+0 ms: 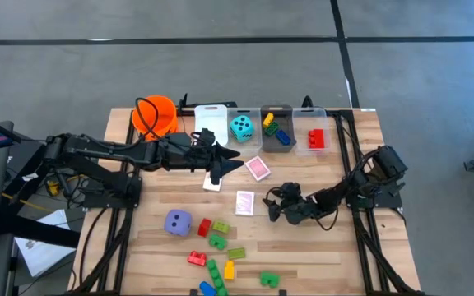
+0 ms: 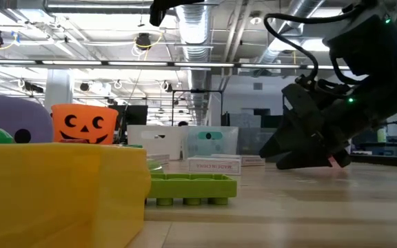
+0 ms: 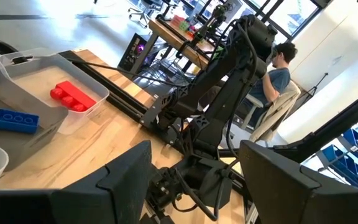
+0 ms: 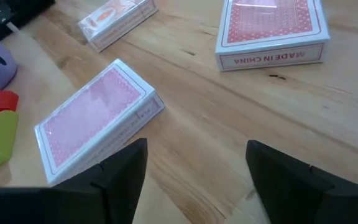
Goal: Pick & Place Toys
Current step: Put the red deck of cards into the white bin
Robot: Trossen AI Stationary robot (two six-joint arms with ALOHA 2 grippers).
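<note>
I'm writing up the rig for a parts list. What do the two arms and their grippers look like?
Both arms are matte black, built of chunky jointed segments with black cables looped along them. The left gripper and right gripper each end in two flat, dark, angular fingers. A small green indicator light glows on the arm housing in the low view. No printed markings are readable.

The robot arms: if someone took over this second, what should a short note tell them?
Left gripper: open, empty, hanging over a card pack mid-table.
Right gripper: open, empty, low beside the card pack nearest it.
Done: teal die in one bin; yellow, green and blue bricks in the grey bin; red brick in the end bin.
Left: three pink card packs on the table, including one at centre; purple die; loose bricks along the front edge. Orange bucket stands at the back.
</note>
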